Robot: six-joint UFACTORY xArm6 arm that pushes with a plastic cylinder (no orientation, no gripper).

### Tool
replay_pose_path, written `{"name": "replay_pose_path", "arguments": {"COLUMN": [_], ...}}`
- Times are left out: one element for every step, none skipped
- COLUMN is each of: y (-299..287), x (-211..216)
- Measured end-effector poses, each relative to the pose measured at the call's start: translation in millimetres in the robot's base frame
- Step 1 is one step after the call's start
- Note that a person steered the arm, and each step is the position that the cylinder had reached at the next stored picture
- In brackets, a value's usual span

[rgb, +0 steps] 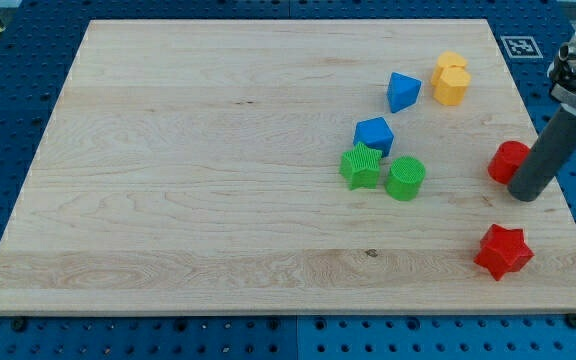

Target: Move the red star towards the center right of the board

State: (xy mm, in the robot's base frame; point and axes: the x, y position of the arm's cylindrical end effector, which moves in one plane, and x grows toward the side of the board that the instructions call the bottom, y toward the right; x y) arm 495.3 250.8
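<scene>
Sitting near the board's bottom right corner, the red star lay flat on the wood, well clear of every other block. My tip rested close to the right edge, higher in the view than the star and slightly to its right, apart from it. That was the relation that mattered: the star lay toward the view's bottom from the tip, while the target zone, center right, was about where the tip already stood. Pushing the star up the view would, I judged, call for bringing the tip round beneath it first.

The rod carries no jaws, so it grasped nothing; it was bare and free. A second red block sat just left of the rod, partly hidden behind it; touching or merely close, I could not say, and its shape was a cylinder. It occupied the very area the star was meant for, a likely obstruction.

Further left were a blue cube-like block, a green star and a green cylinder, bunched closely. Above them stood a blue wedge-shaped block and two yellow blocks.

No containers were present on the board.
</scene>
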Motion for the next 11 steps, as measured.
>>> {"name": "replay_pose_path", "arguments": {"y": [0.0, 0.0, 0.0, 1.0, 1.0, 6.2, 4.7, -19.0, -41.9, -58.0, -60.3], "x": [-18.6, -35.3, -39.4, -1.1, 47.6, 85.9, 122.7, 121.3, 108.9, 102.6, 93.8]}}
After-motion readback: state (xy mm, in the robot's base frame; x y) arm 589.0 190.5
